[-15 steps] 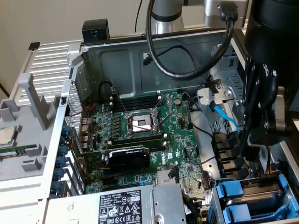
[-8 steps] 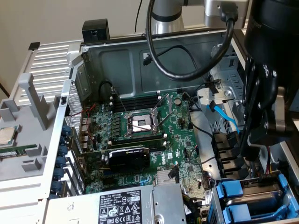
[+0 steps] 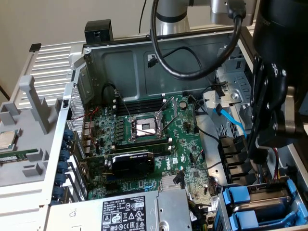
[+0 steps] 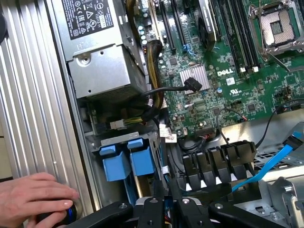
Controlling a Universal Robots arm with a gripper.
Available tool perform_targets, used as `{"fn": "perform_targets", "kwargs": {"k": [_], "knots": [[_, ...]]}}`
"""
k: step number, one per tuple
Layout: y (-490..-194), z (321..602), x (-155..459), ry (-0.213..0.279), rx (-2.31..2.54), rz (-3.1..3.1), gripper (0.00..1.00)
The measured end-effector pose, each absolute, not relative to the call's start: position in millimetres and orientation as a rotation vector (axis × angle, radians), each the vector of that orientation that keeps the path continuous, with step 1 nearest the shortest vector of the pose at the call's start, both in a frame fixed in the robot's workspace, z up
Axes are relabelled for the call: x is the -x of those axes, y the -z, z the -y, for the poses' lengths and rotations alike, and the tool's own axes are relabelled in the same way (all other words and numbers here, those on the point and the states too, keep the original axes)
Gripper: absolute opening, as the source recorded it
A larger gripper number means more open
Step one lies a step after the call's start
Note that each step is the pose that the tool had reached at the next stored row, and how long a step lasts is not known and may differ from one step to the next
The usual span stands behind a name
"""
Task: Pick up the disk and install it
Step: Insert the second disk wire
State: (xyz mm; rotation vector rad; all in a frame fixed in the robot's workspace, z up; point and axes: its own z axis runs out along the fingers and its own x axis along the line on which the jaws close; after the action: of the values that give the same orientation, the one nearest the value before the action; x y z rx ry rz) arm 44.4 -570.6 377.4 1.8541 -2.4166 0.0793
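Blue frames (image 3: 250,199) sit in the drive cage at the exterior view's lower right. I cannot see the disk's silver body there. The black claw (image 3: 260,144) hangs just above them, beside the green board (image 3: 144,139).

From the wrist, the claw (image 4: 166,209) is near the blue frames (image 4: 128,159). I cannot tell if it is apart or together. A hand (image 4: 33,199) touches a knob (image 4: 69,213).
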Motion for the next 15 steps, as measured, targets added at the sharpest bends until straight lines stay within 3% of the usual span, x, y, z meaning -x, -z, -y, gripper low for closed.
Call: {"fn": "perform_targets", "kwargs": {"k": [15], "knots": [[-379.4, 574.5, -42.7, -0.075, -1.860, 2.424, 0.16]]}}
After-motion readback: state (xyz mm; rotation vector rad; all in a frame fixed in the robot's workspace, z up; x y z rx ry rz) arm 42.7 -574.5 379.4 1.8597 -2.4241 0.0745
